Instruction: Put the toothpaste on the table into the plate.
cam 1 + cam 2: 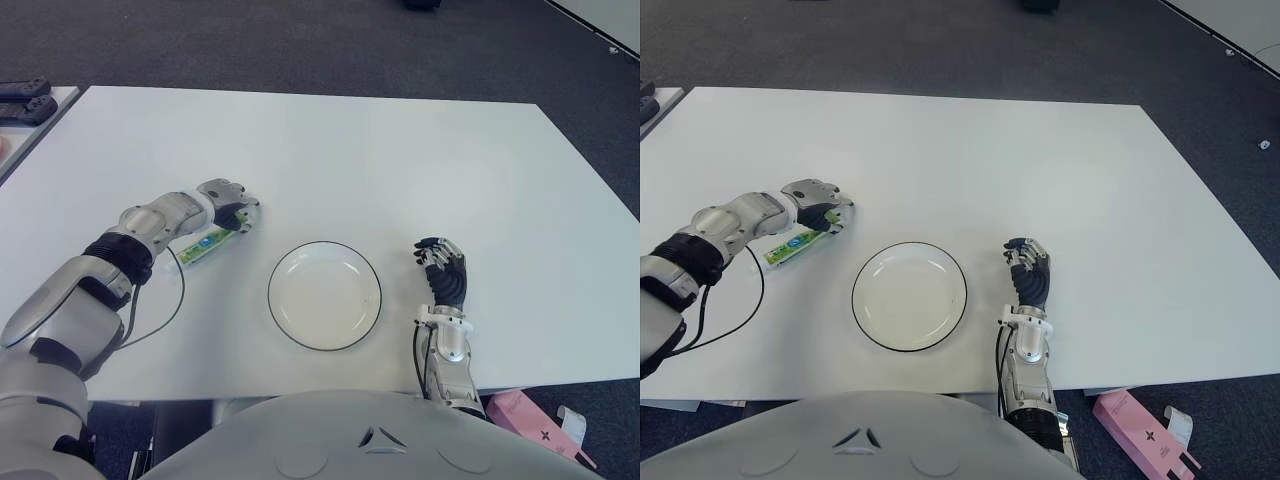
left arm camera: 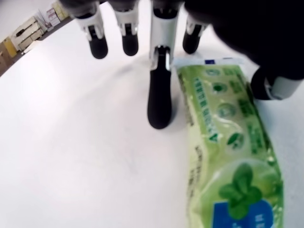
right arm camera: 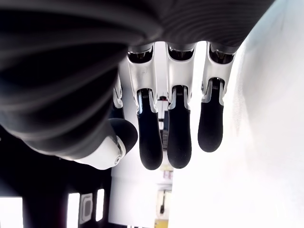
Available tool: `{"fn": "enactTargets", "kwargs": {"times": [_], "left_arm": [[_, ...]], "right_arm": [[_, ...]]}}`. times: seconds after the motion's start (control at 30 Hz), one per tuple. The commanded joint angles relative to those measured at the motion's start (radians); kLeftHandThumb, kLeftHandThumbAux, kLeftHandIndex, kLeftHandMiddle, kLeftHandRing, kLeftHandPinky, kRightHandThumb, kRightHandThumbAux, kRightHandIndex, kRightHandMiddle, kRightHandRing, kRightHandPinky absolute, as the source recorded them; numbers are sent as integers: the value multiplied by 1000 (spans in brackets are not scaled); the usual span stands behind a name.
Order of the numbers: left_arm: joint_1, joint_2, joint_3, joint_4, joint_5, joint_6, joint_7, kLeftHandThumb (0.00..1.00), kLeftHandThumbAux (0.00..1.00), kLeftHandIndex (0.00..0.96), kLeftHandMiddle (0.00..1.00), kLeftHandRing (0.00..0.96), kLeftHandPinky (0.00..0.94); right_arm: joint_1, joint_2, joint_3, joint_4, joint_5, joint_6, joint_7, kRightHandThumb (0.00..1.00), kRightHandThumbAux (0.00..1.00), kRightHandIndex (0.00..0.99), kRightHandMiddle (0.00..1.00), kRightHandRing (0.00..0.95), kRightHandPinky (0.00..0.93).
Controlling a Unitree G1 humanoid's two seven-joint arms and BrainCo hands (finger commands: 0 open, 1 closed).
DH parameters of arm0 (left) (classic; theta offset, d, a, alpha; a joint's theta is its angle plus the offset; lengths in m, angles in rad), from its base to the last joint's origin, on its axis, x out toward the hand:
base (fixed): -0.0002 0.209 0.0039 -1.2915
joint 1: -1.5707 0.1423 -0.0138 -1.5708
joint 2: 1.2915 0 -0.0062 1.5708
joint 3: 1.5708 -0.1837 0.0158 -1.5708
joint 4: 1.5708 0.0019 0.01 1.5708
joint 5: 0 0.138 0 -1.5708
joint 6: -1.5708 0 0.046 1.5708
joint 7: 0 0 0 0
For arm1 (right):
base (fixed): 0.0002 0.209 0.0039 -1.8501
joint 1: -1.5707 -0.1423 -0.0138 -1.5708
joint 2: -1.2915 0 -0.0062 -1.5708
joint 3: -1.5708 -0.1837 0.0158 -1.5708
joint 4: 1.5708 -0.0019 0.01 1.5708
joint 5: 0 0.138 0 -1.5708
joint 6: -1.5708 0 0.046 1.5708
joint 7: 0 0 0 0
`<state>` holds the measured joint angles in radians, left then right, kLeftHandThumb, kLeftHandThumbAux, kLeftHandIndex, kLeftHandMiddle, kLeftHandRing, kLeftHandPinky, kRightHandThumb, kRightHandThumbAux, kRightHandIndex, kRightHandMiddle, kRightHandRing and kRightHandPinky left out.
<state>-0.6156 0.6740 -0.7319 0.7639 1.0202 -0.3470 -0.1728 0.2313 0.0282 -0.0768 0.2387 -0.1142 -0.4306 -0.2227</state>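
Observation:
A green toothpaste tube (image 1: 207,243) lies flat on the white table (image 1: 420,160), to the left of the white, black-rimmed plate (image 1: 324,296). My left hand (image 1: 232,212) rests at the tube's far end, open. In the left wrist view its index finger (image 2: 159,99) touches the table beside the tube (image 2: 223,142), and the thumb (image 2: 273,85) sits on the tube's other side. The fingers straddle the tube without closing on it. My right hand (image 1: 442,268) shows just right of the plate, fingers relaxed and holding nothing.
A thin black cable (image 1: 165,310) loops over the table beside my left forearm. Dark devices (image 1: 25,100) lie on a separate surface at the far left. A pink box (image 1: 530,420) is on the floor beyond the table's near right edge.

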Motion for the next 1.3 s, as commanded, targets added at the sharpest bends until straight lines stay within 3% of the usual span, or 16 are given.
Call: {"fn": "enactTargets", "kwargs": {"times": [0.03, 0.57, 0.9, 1.1, 1.3], "left_arm": [[77, -38, -69, 25, 27, -27, -58, 408, 246, 0, 14, 3, 67], [99, -49, -56, 11, 7, 13, -75, 419, 256, 0, 23, 11, 74], [125, -40, -24, -36, -8, 90, -45, 437, 263, 0, 25, 14, 78], [151, -33, 0, -79, -25, 135, -53, 460, 264, 0, 40, 39, 131], [238, -11, 43, -210, -60, 226, -136, 488, 259, 0, 87, 96, 200]], "right_arm": [[9, 4, 0, 4, 6, 8, 3, 711, 732, 430, 491, 497, 496], [12, -3, 0, 2, 4, 5, 7, 709, 733, 429, 499, 501, 504], [2, -11, -4, 20, 3, -6, 9, 708, 733, 429, 499, 506, 515], [-1, -13, -2, 26, 2, -4, 9, 709, 733, 429, 494, 503, 503], [-5, -14, -2, 31, 2, -8, 9, 709, 733, 429, 494, 501, 503]]}}
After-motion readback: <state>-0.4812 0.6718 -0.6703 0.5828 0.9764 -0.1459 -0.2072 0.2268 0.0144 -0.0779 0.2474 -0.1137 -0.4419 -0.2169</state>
